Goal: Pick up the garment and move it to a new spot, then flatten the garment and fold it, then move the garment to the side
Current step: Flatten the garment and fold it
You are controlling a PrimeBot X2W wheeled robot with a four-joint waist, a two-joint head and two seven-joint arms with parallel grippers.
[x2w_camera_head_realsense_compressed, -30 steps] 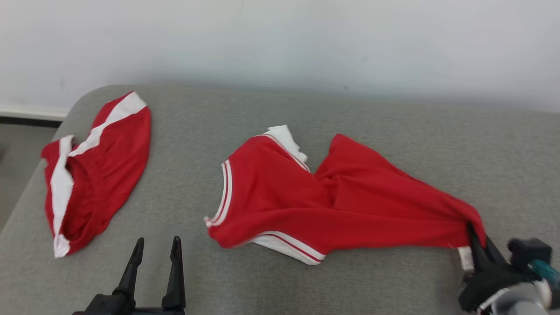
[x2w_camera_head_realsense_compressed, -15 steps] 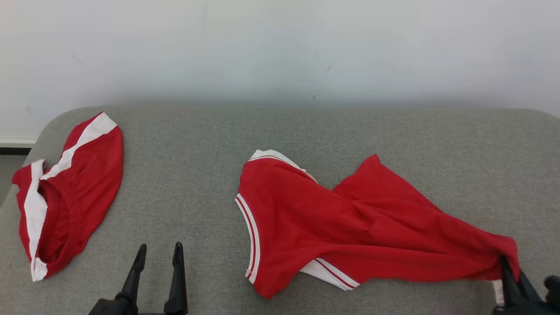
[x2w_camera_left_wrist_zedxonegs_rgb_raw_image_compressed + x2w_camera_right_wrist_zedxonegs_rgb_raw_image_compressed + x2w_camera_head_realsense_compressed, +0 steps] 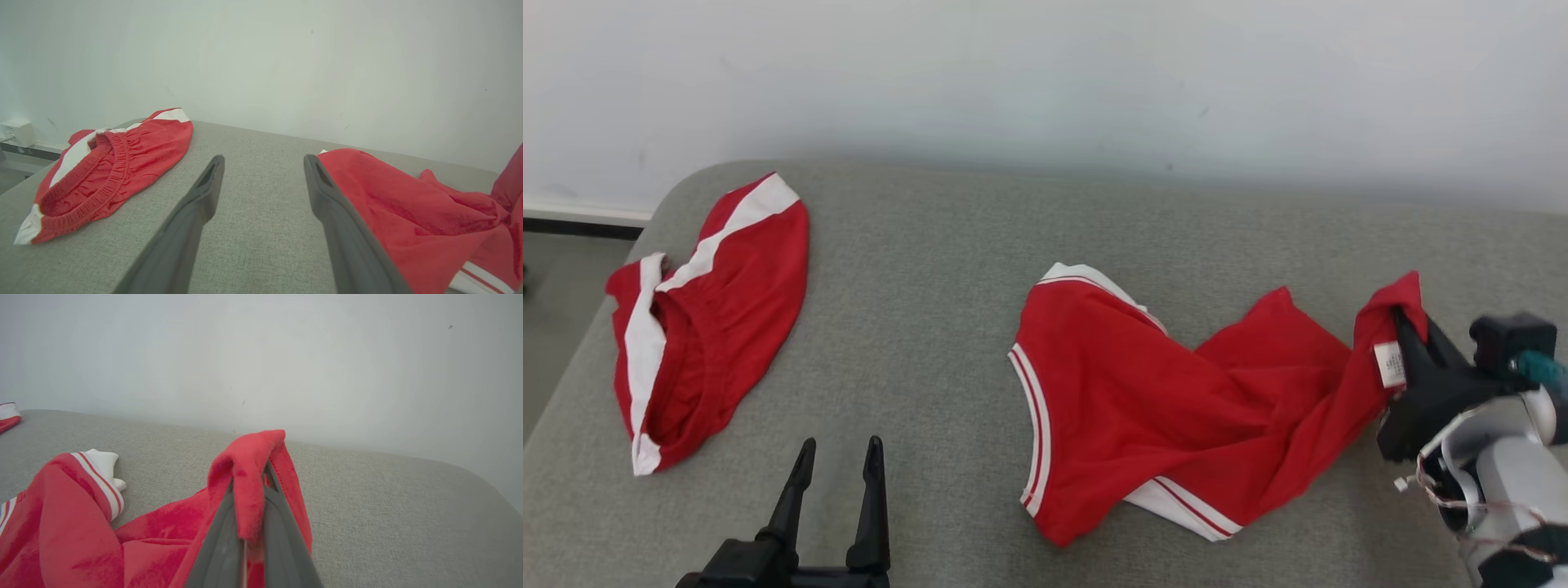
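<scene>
The garment point(image 3: 1143, 392) is a red sleeveless top with white-striped trim, lying crumpled on the grey cushion point(image 3: 931, 278) right of centre. My right gripper point(image 3: 1403, 320) is shut on its hem at the far right and holds that corner lifted, a white label hanging beside the fingers. The right wrist view shows the red cloth point(image 3: 249, 473) draped over the closed fingers. My left gripper point(image 3: 837, 453) is open at the lower left with nothing between its fingers, left of the garment point(image 3: 392, 204).
Red shorts with white stripes point(image 3: 707, 302) lie near the cushion's left edge, also in the left wrist view as the red shorts point(image 3: 110, 171). A pale wall point(image 3: 1045, 82) stands behind. Bare grey cushion lies between the two pieces of clothing.
My right gripper has lifted the garment's hem up and away from the front edge, bunching the cloth toward the right. The head camera has shifted. The left gripper stays open.
</scene>
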